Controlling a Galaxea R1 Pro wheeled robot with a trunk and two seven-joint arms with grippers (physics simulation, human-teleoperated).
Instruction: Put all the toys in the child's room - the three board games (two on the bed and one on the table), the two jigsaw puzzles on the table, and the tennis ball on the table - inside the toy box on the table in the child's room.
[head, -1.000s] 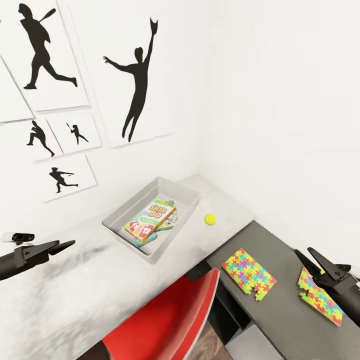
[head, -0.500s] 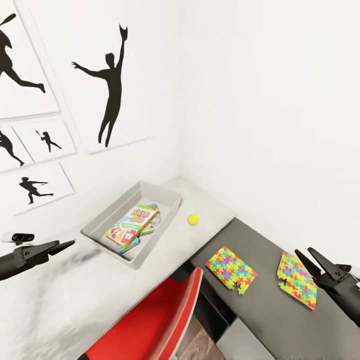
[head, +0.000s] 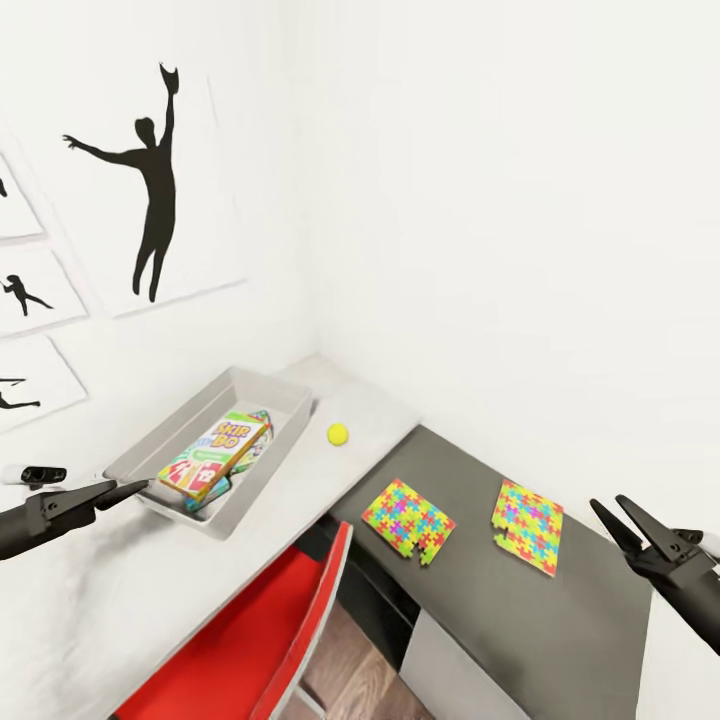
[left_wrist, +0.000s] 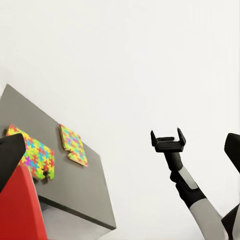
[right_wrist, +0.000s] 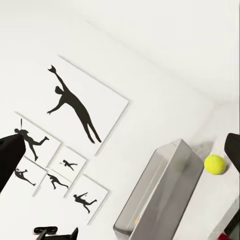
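View has panned right; both end effectors, left (head: 128, 488) and right (head: 618, 516), hang apart-fingered, empty. Tennis ball (head: 338, 434) beside toy box (head: 150, 450) on bench (head: 380, 420).

On the white desk (head: 330, 465) stands the light grey toy box (head: 150, 450), holding a "Skip-Bo" board game (head: 213, 455) stacked on other game boxes. The tennis ball (head: 338, 434) lies just beside the box, apart from it. Two jigsaw puzzles (head: 408, 519) (head: 527, 526) lie flat, near each other, on the dark grey desk section (head: 560, 610). A red chair (head: 250, 640) sits below. The left pincer (head: 125, 489) hangs near the box, its tips apart; the right pincer (head: 613, 514) is spread, near the far puzzle. Black silhouette pictures (head: 140, 190) hang on the wall.
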